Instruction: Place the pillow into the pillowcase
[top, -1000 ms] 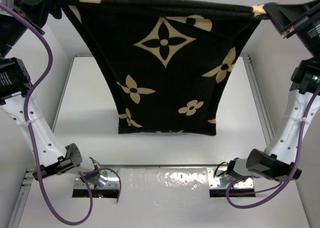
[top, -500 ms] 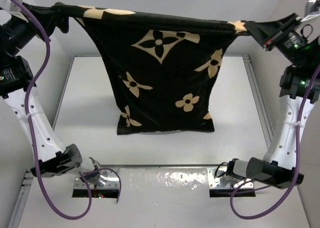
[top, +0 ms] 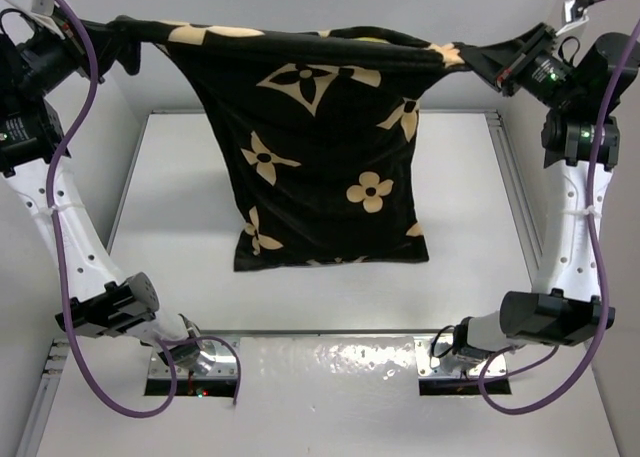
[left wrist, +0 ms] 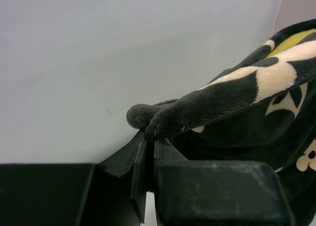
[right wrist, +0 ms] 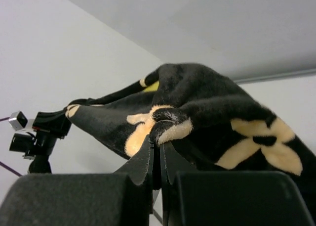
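The black pillowcase [top: 320,167] with beige flowers hangs in the air between both grippers, its lower end resting on the white table [top: 170,227]. It bulges as if filled. My left gripper [top: 112,29] is shut on its top left corner, seen in the left wrist view [left wrist: 150,132]. My right gripper [top: 470,57] is shut on its top right corner, seen in the right wrist view [right wrist: 159,139]. Of the pillow only a yellow strip shows inside the case's opening, in the left wrist view [left wrist: 291,40] and the right wrist view [right wrist: 152,86].
White walls close in the table at the back and sides. A metal rail [top: 515,192] runs along the table's right edge. Purple cables [top: 60,177] hang from both arms. The arm bases [top: 190,362] sit at the near edge.
Both grippers have moved down and inward with the pillowcase corners. The pillowcase hangs lower, narrower and fuller, and its bottom edge has settled on the table.
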`<action>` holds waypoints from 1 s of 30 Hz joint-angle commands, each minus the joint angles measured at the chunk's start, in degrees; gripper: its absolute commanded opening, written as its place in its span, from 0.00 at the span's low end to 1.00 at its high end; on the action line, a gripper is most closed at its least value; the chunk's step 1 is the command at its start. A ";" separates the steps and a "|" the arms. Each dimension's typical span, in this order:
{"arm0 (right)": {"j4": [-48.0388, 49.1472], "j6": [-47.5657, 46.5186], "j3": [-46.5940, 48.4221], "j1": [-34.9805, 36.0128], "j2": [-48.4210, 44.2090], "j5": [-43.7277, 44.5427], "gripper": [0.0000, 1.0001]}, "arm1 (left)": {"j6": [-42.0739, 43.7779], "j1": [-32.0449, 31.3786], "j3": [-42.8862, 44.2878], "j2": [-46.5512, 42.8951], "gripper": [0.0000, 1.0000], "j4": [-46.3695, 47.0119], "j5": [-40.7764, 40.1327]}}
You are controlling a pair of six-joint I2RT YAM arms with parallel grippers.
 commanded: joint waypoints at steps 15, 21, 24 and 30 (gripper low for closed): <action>2.60 -5.61 17.06 4.02 15.42 22.10 0.00 | 1.81 1.33 11.63 13.94 0.03 3.48 -20.75; 13.69 -1.74 20.39 4.82 18.31 25.70 0.00 | 2.26 1.42 17.43 15.44 0.04 6.81 -22.77; 13.68 1.59 39.70 2.88 26.29 30.27 0.00 | 1.03 1.33 24.11 16.41 0.04 12.26 -24.17; 27.07 7.27 31.41 -2.74 14.51 32.40 0.00 | -4.25 2.73 28.16 13.08 0.04 25.87 -31.49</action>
